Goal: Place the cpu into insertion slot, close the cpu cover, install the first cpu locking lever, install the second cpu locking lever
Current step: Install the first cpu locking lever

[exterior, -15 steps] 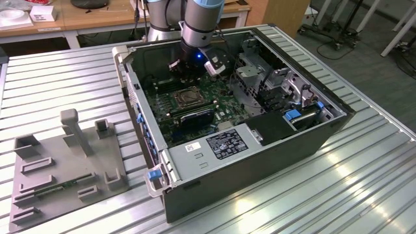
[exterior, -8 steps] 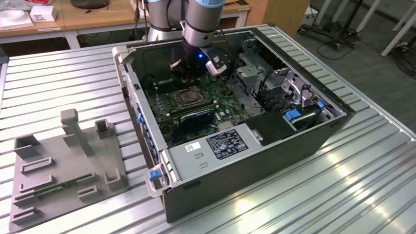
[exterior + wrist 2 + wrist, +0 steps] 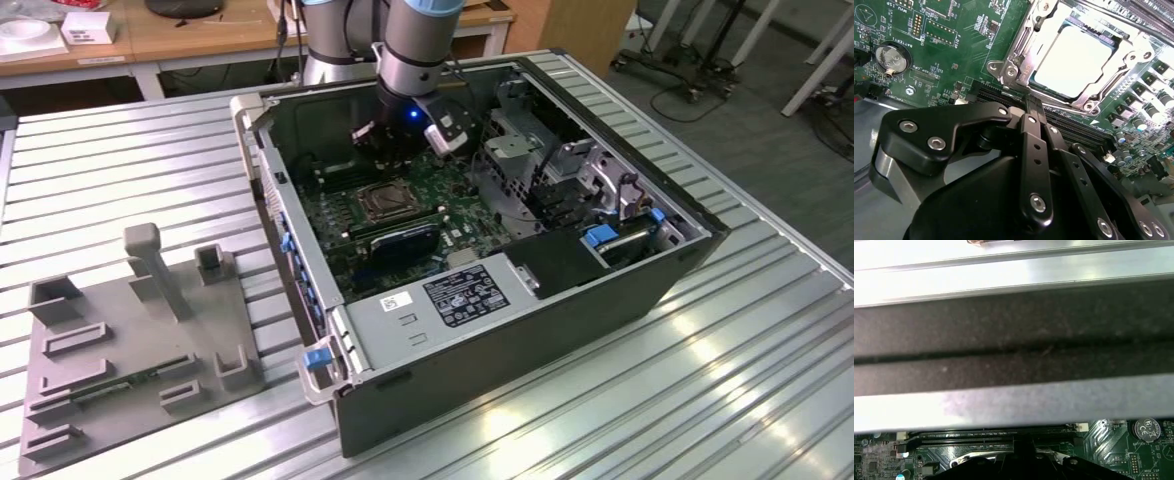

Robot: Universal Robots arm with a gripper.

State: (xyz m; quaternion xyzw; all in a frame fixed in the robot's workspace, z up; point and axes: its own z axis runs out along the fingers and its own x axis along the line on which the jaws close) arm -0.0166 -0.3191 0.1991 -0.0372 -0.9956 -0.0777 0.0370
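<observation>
We see a smooth, shiny metal cpu (image 3: 1074, 62), a shiny metal cpu cover (image 3: 1024, 47), and a ribbed metal table (image 3: 134, 170).

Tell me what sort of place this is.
Probably a robotics lab or test workshop: a robot arm reaches into an open computer case on a ribbed metal table, with wooden desks and wheeled stands behind.

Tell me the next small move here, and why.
Probably nudge the shut, empty gripper toward the insertion slot's near edge to begin latching. The cpu already sits in the slot, the cpu cover lies flat over it, and the gripper hovers just short, above the memory slots.
</observation>
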